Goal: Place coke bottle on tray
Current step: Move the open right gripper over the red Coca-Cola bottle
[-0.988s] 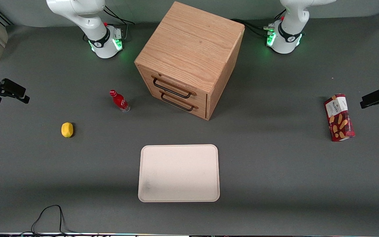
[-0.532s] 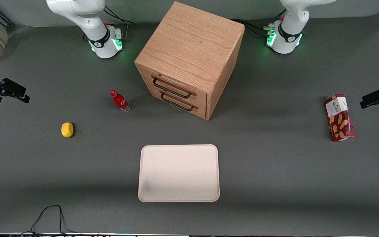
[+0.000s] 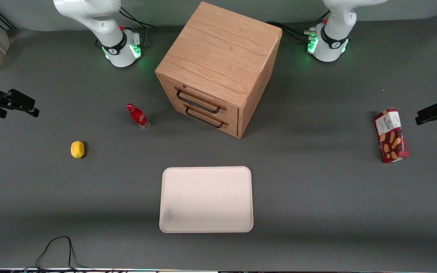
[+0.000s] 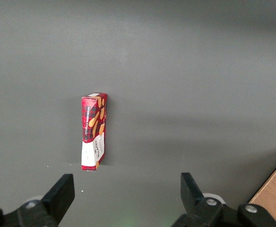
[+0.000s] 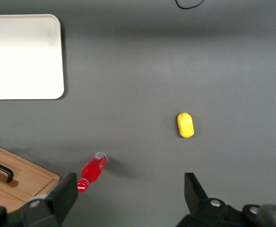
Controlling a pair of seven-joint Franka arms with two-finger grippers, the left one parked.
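Observation:
The coke bottle [image 3: 138, 116], small and red with a red cap and clear base, stands upright on the grey table in front of the wooden drawer cabinet [image 3: 218, 64]. The cream tray [image 3: 206, 199] lies flat, nearer to the front camera than the bottle, with nothing on it. My right gripper [image 3: 29, 108] hangs above the working arm's end of the table, well apart from the bottle. In the right wrist view the gripper [image 5: 131, 194] is open and empty, the bottle [image 5: 93, 170] shows near one of its fingers [image 5: 67, 189], and the tray [image 5: 22, 56] also shows.
A yellow lemon [image 3: 77, 149] lies between my gripper and the tray; it also shows in the right wrist view [image 5: 185, 125]. A red cookie box [image 3: 391, 135] lies toward the parked arm's end. A black cable [image 3: 57, 246] loops at the table's front edge.
My right gripper has shifted slightly inward over the table toward the bottle. The bottle, tray and other things have not moved.

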